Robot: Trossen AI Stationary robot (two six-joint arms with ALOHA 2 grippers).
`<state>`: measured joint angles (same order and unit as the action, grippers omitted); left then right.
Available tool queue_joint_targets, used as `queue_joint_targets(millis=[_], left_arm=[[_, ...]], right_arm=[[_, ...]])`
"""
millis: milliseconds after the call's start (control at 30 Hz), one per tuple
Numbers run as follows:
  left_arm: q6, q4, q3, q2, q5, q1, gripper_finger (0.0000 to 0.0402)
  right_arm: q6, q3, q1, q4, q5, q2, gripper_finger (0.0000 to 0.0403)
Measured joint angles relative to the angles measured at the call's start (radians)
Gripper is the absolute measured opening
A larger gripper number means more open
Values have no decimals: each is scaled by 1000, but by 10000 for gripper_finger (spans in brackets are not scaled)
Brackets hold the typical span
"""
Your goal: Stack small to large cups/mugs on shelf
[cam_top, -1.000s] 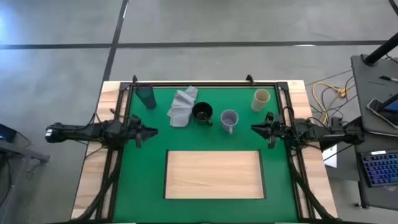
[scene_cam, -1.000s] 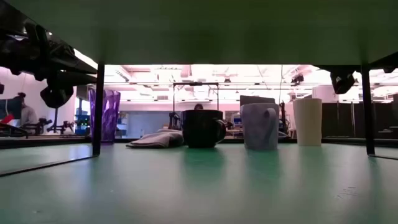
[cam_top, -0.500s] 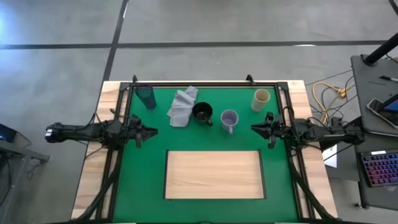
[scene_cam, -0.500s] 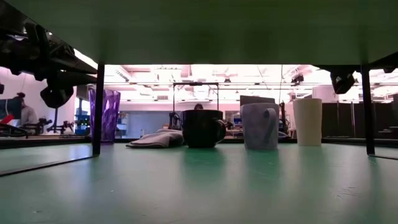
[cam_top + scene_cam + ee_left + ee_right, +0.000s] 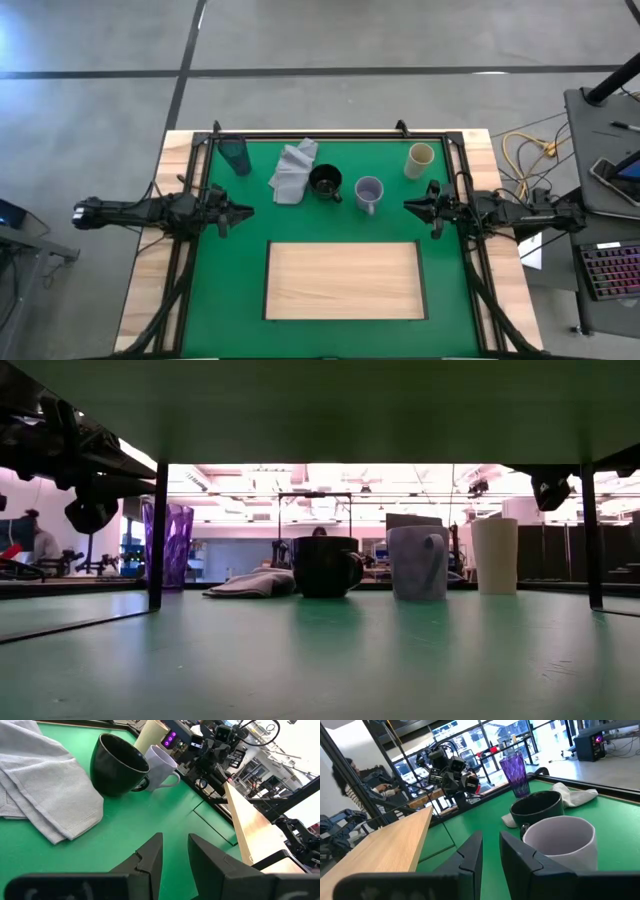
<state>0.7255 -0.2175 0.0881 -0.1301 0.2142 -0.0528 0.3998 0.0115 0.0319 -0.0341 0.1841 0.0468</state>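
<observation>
Four vessels stand upright on the green mat near its far edge: teal-and-purple tumbler (image 5: pixel 235 155) (image 5: pixel 172 546) (image 5: pixel 515 772), black mug (image 5: pixel 325 182) (image 5: pixel 119 765) (image 5: pixel 537 806), lavender-grey mug (image 5: pixel 368 192) (image 5: pixel 161 766) (image 5: pixel 562 842), cream cup (image 5: pixel 420 158) (image 5: pixel 494 555). The wooden shelf board (image 5: pixel 345 280) stands raised on legs above the mat's near half. My left gripper (image 5: pixel 245 211) (image 5: pixel 175 840) hovers at the mat's left edge, slightly open. My right gripper (image 5: pixel 408 208) (image 5: pixel 491 840) hovers at the right edge, slightly open, pointing toward the lavender-grey mug.
A light grey cloth (image 5: pixel 293 170) (image 5: pixel 45 785) lies crumpled between the tumbler and the black mug. A dark frame (image 5: pixel 330 136) borders the mat. In the low view the shelf's legs stand left and right. A person (image 5: pixel 342 775) sits beyond the table.
</observation>
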Motion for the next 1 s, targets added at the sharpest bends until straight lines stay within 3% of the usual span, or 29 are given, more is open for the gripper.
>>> queue_joint_targets(millis=[267,433,567,733,867,967,1000], left_arm=[[0,0,0,0,0,0,77],[0,0,0,1,0,0,77],[0,0,0,0,0,0,77],[-5,0,0,1,0,0,77],[-272,0,0,1,2,0,77],[-505,0,0,0,2,0,77],[-570,0,0,0,3,0,77]], right_arm=[[3,0,0,-42,-1,0,59],[172,0,0,-137,0,0,59],[344,0,-2,-435,73,-1,59],[225,1,-1,-671,228,2,59],[223,1,0,-808,312,2,59],[63,1,-1,-892,283,8,59],[36,1,0,-923,326,16,59]])
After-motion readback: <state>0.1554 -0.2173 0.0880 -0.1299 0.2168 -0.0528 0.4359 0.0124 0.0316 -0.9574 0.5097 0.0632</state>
